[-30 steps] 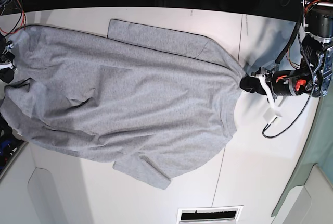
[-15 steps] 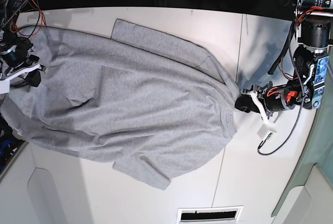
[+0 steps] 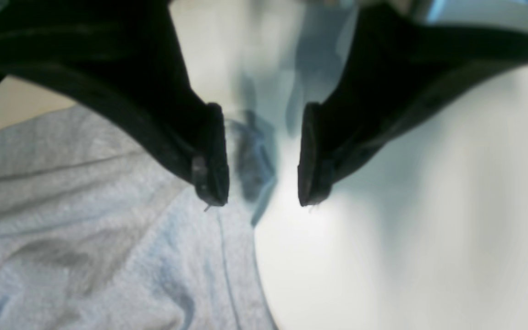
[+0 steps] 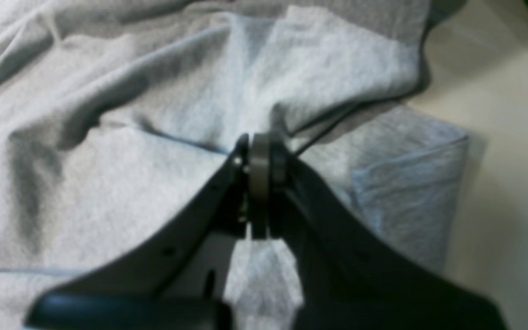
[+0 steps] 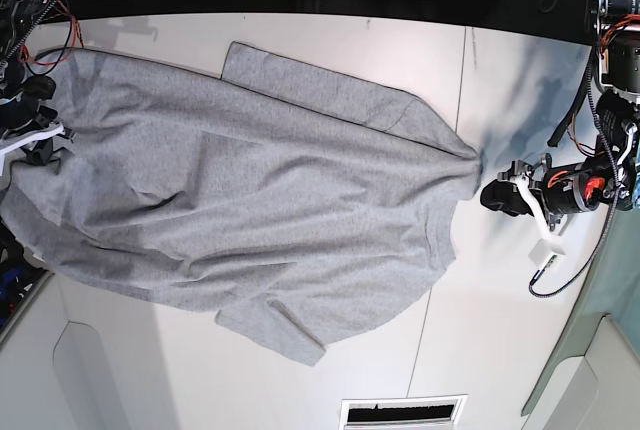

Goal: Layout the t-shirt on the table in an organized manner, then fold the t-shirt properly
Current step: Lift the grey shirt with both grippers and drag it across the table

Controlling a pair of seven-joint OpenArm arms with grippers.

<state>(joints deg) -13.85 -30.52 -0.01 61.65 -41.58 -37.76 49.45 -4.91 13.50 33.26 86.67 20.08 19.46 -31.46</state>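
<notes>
T-shirt (image 5: 250,190), soft, light and limp, lies spread across the table (image 5: 500,330); right hand (image 4: 258,183) is clenched on its 9 o'clock edge, left hand (image 3: 261,156) released at 3 o'clock; grip hems or shoulder seams.

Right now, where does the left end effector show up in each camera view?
Base view: left end effector at right, open, just off the t-shirt.
Left wrist view: top centre, jaws apart over the table.
Right wrist view: not in it.
Shared landmark: the t-shirt's edge against the white table.
</notes>
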